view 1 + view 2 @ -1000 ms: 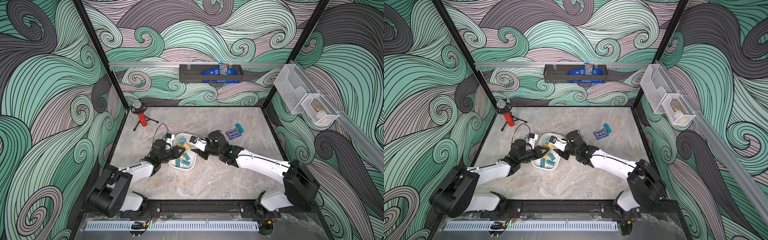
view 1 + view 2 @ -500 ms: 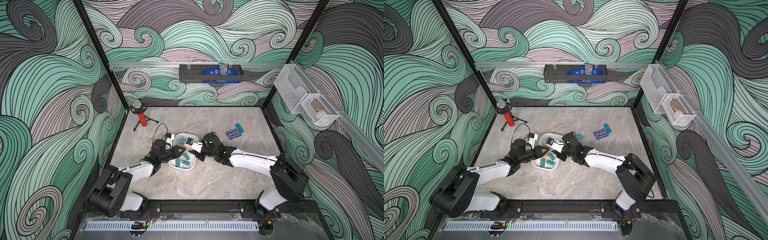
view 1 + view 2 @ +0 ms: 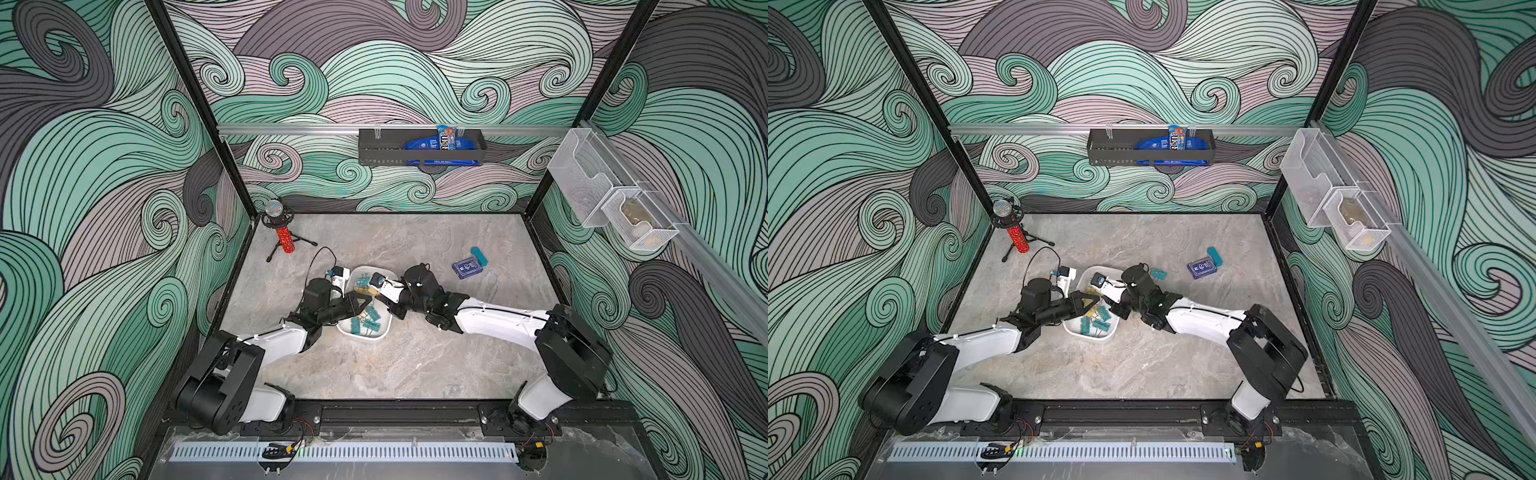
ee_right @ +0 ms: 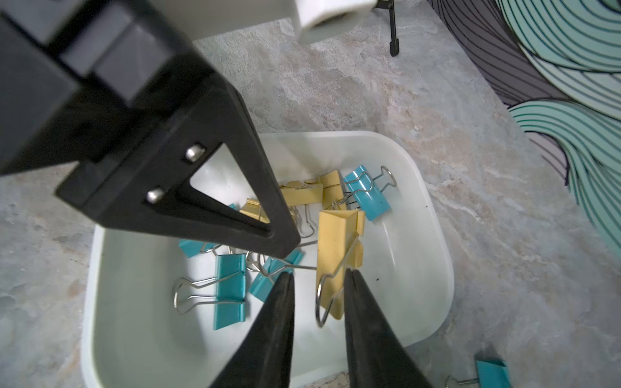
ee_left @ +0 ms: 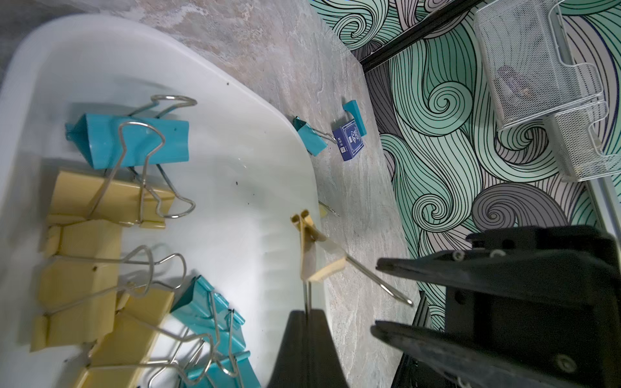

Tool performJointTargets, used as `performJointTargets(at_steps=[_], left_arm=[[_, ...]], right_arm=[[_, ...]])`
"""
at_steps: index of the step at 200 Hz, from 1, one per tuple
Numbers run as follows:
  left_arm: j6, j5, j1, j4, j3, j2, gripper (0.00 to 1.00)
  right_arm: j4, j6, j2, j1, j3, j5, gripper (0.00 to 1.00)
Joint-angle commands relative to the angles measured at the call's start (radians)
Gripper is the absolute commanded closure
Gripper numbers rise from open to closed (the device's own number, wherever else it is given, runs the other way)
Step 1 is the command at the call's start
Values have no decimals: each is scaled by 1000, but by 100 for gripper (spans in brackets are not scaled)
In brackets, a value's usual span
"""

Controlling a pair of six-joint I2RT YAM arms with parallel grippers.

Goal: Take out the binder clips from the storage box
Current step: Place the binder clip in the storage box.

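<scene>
The white storage box lies mid-table with several teal and pale yellow binder clips inside. Over its rim, my left gripper is shut on one wire handle of a pale yellow clip, holding it up. My right gripper faces it from the other side. Its jaws stand a little apart, with that clip's free wire handle between them. One teal clip lies on the table beyond the box.
A dark blue card box and a teal block lie at the right rear. A red microphone on a small tripod stands at the back left. A black rack and white mesh baskets hang on the walls.
My right arm has reached further left over the box, and its jaws have narrowed around the held clip's free handle. The left arm has kept still with its clip.
</scene>
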Motion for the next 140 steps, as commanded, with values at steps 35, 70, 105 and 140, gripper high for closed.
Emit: performJointTargets(at_steps=[35, 70, 105, 140], left_arm=[[17, 6, -4, -17, 16, -17, 60], [55, -48, -1, -101, 22, -67, 45], [67, -80, 2, -132, 23, -99, 45], [102, -118, 9, -200, 48, -118, 44]], right_arm=[[23, 2, 18, 11, 25, -1, 90], [24, -2, 17, 11, 22, 10, 93], [22, 1, 26, 11, 24, 7, 96], [11, -7, 12, 9, 15, 24, 94]])
